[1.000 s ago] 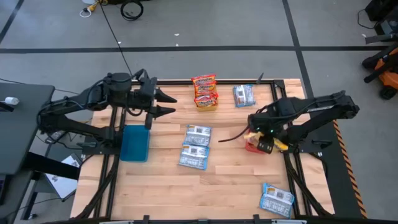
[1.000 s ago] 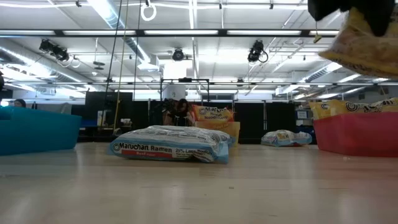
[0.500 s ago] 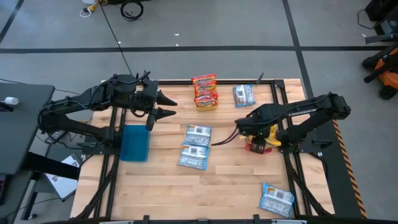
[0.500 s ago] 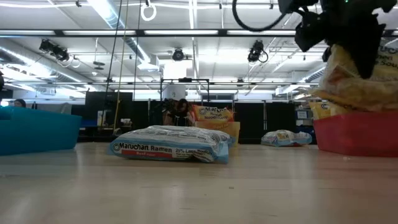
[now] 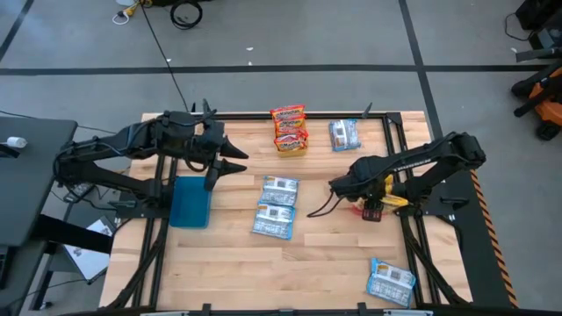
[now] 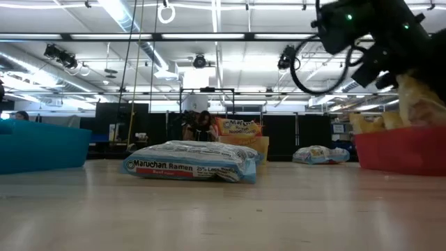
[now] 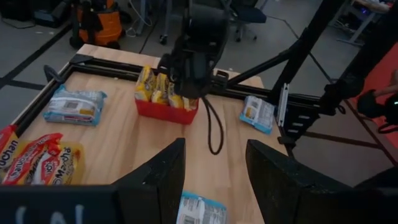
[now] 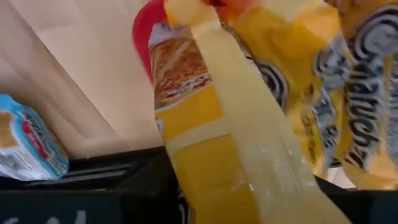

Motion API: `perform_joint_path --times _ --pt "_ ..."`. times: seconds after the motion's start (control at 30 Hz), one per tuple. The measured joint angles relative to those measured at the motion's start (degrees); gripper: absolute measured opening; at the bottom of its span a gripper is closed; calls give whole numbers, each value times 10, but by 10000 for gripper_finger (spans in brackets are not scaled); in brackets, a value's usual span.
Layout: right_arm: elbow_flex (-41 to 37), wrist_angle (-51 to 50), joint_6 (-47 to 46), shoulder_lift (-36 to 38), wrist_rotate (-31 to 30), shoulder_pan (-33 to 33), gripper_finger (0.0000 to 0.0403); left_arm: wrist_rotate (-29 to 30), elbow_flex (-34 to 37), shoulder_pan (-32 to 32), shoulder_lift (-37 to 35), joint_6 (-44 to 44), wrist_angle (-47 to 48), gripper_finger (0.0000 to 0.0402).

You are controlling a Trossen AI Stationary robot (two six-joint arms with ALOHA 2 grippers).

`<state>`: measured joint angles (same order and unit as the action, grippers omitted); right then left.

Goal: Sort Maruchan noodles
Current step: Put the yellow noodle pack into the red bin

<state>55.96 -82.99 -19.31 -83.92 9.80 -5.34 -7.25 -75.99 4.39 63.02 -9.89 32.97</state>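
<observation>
Lowered right tool [image 5: 367, 195]: yellow "Maruchan" packet [image 8: 249, 155].

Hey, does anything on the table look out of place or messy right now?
The red bin by the right claw looks overfilled: its yellow noodle packets stand on edge and poke above the rim. One blue packet also lies askew near the table's corner, far from the blue bin.
</observation>
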Motion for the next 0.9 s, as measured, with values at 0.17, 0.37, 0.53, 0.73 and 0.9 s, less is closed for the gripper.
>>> perform_joint_path --times 0.17,0.37,0.53,0.73,0.9 --pt "-42 53 1 -2 8 0 159 2 0 -2 0 -1 -13 172" --pt "-91 146 0 -2 10 0 159 1 0 -2 0 -15 -31 172" --pt "-129 197 -19 -2 -9 0 160 2 0 -2 0 -26 -39 172" --pt "-118 198 -2 3 -25 -1 194 14 -1 -2 8 -25 -43 172" --pt "-76 132 13 28 -31 -9 243 60 -2 -11 28 -34 -2 172"
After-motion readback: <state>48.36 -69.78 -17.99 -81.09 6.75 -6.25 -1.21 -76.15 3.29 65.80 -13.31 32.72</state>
